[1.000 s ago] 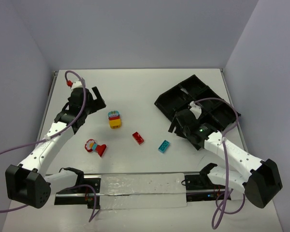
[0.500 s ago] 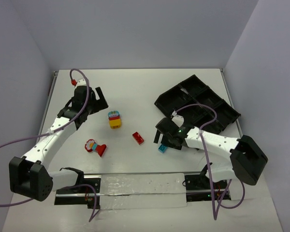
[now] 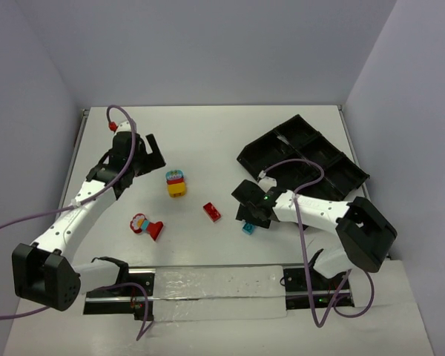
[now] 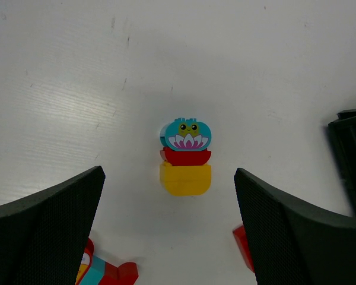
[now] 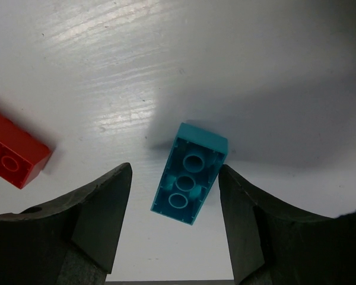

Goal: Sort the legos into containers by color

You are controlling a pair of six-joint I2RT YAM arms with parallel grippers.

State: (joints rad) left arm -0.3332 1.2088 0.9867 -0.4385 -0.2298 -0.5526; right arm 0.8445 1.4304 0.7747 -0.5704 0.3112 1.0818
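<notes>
A cyan lego (image 5: 190,173) lies on the white table between my right gripper's (image 5: 175,172) fingers, its hollow underside facing the wrist camera. The right finger (image 5: 249,214) is at the brick's corner and a gap shows on the left side, so the jaws stand open around it. In the top view the brick (image 3: 248,228) peeks out under that gripper (image 3: 246,216). My left gripper (image 4: 169,178) hangs wide open above a stack of yellow, red and cyan legos (image 4: 186,157). The containers are one black divided tray (image 3: 304,157) at the back right.
A loose red brick (image 3: 212,212) lies left of the cyan one. A red, cyan and yellow clump (image 3: 146,225) sits near the left arm. The tray's corner (image 4: 351,155) shows at the right edge of the left wrist view. Purple cables trail from both arms.
My right arm has swung left from the tray down to the cyan brick, and its jaws have narrowed around it. The left arm has barely moved.
</notes>
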